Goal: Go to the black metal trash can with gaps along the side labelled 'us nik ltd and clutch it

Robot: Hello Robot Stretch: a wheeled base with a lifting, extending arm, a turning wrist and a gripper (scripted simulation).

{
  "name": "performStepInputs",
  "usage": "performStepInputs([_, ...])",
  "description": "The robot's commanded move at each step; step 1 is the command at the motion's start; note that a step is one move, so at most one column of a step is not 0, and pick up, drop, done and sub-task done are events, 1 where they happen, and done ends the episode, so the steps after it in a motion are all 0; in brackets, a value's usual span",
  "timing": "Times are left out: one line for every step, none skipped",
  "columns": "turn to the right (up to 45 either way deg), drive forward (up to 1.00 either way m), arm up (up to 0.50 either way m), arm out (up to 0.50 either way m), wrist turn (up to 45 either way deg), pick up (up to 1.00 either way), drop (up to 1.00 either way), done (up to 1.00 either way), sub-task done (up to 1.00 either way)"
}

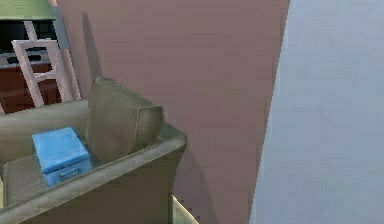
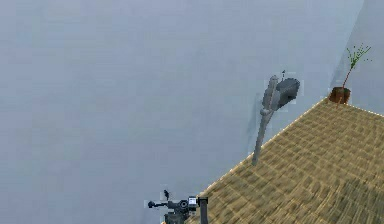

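Arm side view: the arm [image 2: 203,213] is a short dark bar poking up from the bottom edge, just right of centre, with just its top stub in frame. Two white marker squares [image 2: 192,203] sit at its far end, low in the frame. Left of them is the gripper [image 2: 160,205], dark body roughly level, pointing toward the frame's left. Its thin fingers [image 2: 153,205] stick out at the left tip, and one small prong rises above the body. Finger end is clear: it holds nothing. The whole assembly sits at bottom centre of the frame.
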Motion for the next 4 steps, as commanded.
performStepInputs([0.0,0.00,0.00,0.00,18.0,0.00,0.00,0.00,0.00])
performStepInputs([0.0,0.00,-0.30,0.00,0.0,0.00,0.00,0.00,0.00])
performStepInputs([0.0,0.00,0.00,0.00,0.0,1.00,0.00,0.00,0.00])
performStepInputs([0.0,0.00,0.10,0.00,0.0,0.00,0.00,0.00,0.00])
